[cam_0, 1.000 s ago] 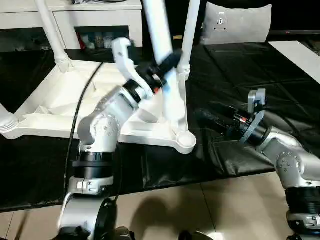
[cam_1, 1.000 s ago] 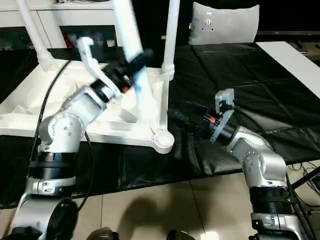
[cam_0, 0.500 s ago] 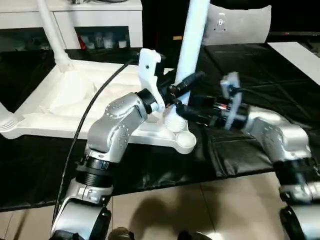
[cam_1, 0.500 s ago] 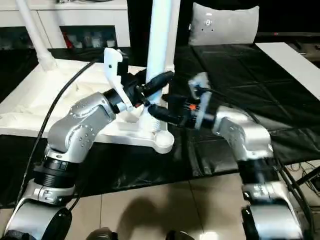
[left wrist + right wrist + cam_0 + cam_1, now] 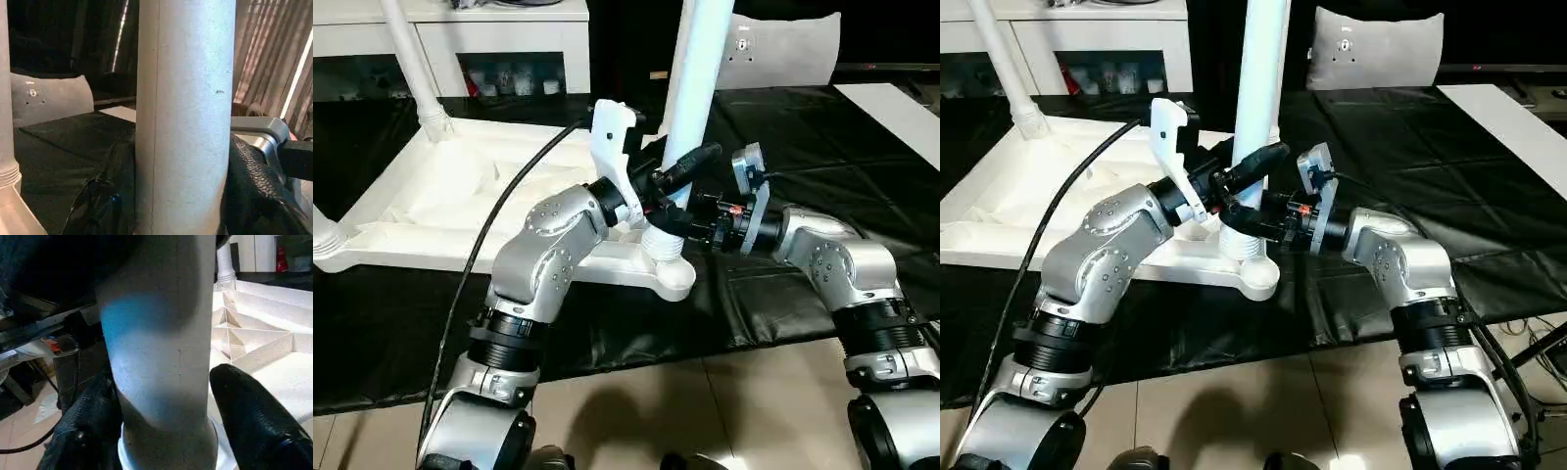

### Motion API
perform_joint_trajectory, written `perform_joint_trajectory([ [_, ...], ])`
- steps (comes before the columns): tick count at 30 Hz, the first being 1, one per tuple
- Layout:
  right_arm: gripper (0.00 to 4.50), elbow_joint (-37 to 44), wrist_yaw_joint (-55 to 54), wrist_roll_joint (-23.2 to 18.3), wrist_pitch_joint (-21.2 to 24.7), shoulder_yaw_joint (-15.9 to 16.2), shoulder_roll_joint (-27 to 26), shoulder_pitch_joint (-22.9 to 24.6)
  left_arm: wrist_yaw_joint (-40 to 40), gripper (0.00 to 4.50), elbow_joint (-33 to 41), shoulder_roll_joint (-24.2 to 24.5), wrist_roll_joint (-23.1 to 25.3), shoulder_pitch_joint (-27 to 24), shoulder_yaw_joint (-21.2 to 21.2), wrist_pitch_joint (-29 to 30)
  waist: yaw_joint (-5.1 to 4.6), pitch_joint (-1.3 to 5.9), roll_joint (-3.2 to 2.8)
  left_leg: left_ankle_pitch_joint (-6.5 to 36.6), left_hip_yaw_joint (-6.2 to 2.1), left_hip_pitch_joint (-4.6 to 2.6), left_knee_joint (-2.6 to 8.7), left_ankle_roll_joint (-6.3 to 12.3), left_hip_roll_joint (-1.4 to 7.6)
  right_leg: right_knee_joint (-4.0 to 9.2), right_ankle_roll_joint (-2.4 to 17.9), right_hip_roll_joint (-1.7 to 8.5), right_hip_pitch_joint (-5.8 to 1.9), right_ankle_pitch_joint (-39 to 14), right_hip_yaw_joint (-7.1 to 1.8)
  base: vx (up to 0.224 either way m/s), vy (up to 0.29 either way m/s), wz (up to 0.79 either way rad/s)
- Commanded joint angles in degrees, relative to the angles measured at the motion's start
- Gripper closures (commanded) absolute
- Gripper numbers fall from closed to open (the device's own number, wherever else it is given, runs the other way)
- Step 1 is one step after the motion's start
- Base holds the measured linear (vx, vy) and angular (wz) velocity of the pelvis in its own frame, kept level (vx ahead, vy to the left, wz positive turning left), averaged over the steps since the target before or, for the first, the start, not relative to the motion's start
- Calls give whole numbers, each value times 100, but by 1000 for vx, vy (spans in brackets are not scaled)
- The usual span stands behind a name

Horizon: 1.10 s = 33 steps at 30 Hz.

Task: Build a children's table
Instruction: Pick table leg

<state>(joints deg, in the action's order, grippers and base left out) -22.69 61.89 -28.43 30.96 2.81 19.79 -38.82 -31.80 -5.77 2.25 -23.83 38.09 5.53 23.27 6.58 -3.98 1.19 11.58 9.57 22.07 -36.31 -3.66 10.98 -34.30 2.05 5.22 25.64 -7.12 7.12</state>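
Observation:
The white tabletop (image 5: pixel 460 196) lies underside up on a black mat. One white leg (image 5: pixel 697 88) stands upright with its ribbed foot at the near right corner socket (image 5: pixel 675 281). My left gripper (image 5: pixel 683 171) is shut on this leg a little above the foot; the left wrist view shows the leg (image 5: pixel 183 122) between its fingers (image 5: pixel 254 196). My right gripper (image 5: pixel 672 221) comes from the right, just below the left one. Its fingers (image 5: pixel 254 416) press on both sides of the leg (image 5: pixel 161 357) near the base. Another leg (image 5: pixel 411 59) stands in the back left socket, one more (image 5: pixel 6 98) behind.
A white cabinet (image 5: pixel 509 29) runs along the back and a grey cushion (image 5: pixel 783 49) lies at the back right. The black mat (image 5: pixel 822 147) stretches right of the tabletop, with tiled floor (image 5: pixel 705 411) in front. A black cable (image 5: pixel 499 215) hangs over my left arm.
My left arm has swung the tilted leg upright over the near right socket. My right gripper has moved left off the mat to the leg's base and narrowed around it.

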Motion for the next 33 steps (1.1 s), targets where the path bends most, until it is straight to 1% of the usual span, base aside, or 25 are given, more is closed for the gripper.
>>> perform_joint_trajectory([
  [1, 194, -50, -56, 79, -43, -22, 42, -70, -78, 260, 148, -71, -9, 42, 128, -69, 18, 545, 103, 315, -19, -6, 377, 363, 164, 404, 474, 322, -498, -2062, -274, 0, 0, 0],
  [5, 208, -82, -29, 112, -81, -18, 18, -45, -77, 260, 136, -109, -6, 42, 91, -58, 16, 547, 108, 317, -18, 1, 374, 370, 162, 398, 499, 325, -505, -2034, -273, 0, 0, 0],
  [6, 234, -84, -29, 116, -85, -16, 16, -45, -75, 260, 133, -112, -7, 43, 88, -57, 19, 545, 97, 317, -21, -4, 377, 368, 165, 399, 501, 327, -501, -2042, -274, 0, 0, 0],
  [7, 240, -96, -27, 131, -97, -12, 6, -47, -69, 260, 123, -118, -10, 49, 75, -52, 19, 547, 96, 317, -19, -11, 373, 371, 167, 402, 507, 324, -496, -2040, -275, 0, 0, 0],
  [11, 250, -117, -28, 154, -117, -12, -11, -55, 11, 260, 110, -121, 19, 56, 38, -45, 19, 545, 108, 317, -19, -3, 374, 361, 164, 399, 486, 325, -499, -2070, -273, 0, 0, 0],
  [12, 254, -129, -27, 176, -136, -3, -16, -55, 51, 260, 85, -136, 14, 69, 3, -37, 18, 544, 100, 317, -20, -2, 374, 360, 165, 402, 486, 324, -499, -2068, -273, 0, 0, 0],
  [14, 255, -152, -33, 217, -171, 14, -19, -51, 44, 260, 72, -148, -64, 95, -53, 50, 18, 543, 106, 334, -17, -7, 375, 358, 161, 406, 484, 323, -498, -2090, -271, 0, 0, 0],
  [15, 255, -167, -32, 233, -189, 20, -18, -48, 52, 225, 79, -156, -98, 113, -94, 61, 18, 542, 100, 337, -17, -1, 374, 360, 158, 409, 479, 323, -501, -2107, -271, 0, 0, 0],
  [17, 256, -171, -28, 253, -208, 30, -15, -33, 85, 190, 93, -147, -98, 167, -162, 10, 21, 542, 103, 351, -17, 0, 374, 358, 155, 416, 464, 324, -501, -2145, -268, 0, 0, 0],
  [18, 256, -171, -28, 254, -208, 30, -15, -33, 90, 188, 91, -147, -93, 169, -163, 4, 21, 542, 101, 374, -18, -9, 375, 359, 160, 420, 451, 326, -495, -2182, -267, 0, 0, 0],
  [20, 257, -158, -25, 306, -220, 61, -5, -18, 298, 165, -21, -160, 66, 237, -230, -157, 17, 541, 89, 352, -23, -5, 375, 366, 165, 415, 465, 315, -492, -2121, -267, 0, 0, 0],
  [21, 257, -156, -21, 328, -231, 74, -1, -14, 338, 151, -46, -167, 73, 251, -255, -157, 15, 543, 95, 353, -22, -4, 371, 364, 160, 413, 458, 310, -494, -2106, -265, 0, 0, 0],
  [23, 257, -167, -20, 370, -264, 93, -2, -4, 333, 141, -82, -166, 60, 265, -290, -168, 16, 545, 102, 351, -21, 6, 372, 344, 149, 421, 458, 319, -506, -2123, -262, 0, 0, 0],
  [25, 257, -172, -21, 372, -272, 91, -13, -3, 299, 141, -77, -157, 71, 253, -286, -208, 20, 548, 97, 347, -24, 8, 371, 348, 147, 418, 449, 323, -511, -2125, -261, 0, 0, 0],
  [26, 257, -182, -27, 376, -280, 81, -30, -9, 262, 166, -55, -157, 46, 230, -282, -159, 19, 548, 99, 348, -21, 2, 368, 356, 149, 415, 443, 320, -506, -2112, -264, 0, 0, 0],
  [27, 257, -183, -27, 376, -281, 81, -31, -9, 267, 171, -55, -158, 49, 229, -281, -158, 18, 547, 92, 341, -24, 3, 370, 362, 153, 409, 449, 320, -506, -2100, -264, 0, 0, 0],
  [30, 257, -183, -21, 380, -297, 79, -41, -11, 314, 180, -77, -166, 65, 224, -267, -161, 21, 549, 97, 335, -26, -4, 371, 384, 162, 402, 491, 317, -501, -2054, -264, 0, 0, 0],
  [32, 257, -181, -17, 391, -297, 75, -46, -13, 313, 216, -83, -163, 55, 226, -264, -161, 20, 545, 92, 350, -26, -5, 373, 383, 165, 403, 520, 320, -501, -2048, -264, 0, 0, 0],
  [33, 257, -191, -8, 404, -302, 71, -51, -18, 306, 216, -91, -165, 56, 227, -265, -165, 20, 545, 92, 350, -26, -5, 373, 383, 165, 403, 520, 320, -501, -2048, -264, 0, 0, 0],
])
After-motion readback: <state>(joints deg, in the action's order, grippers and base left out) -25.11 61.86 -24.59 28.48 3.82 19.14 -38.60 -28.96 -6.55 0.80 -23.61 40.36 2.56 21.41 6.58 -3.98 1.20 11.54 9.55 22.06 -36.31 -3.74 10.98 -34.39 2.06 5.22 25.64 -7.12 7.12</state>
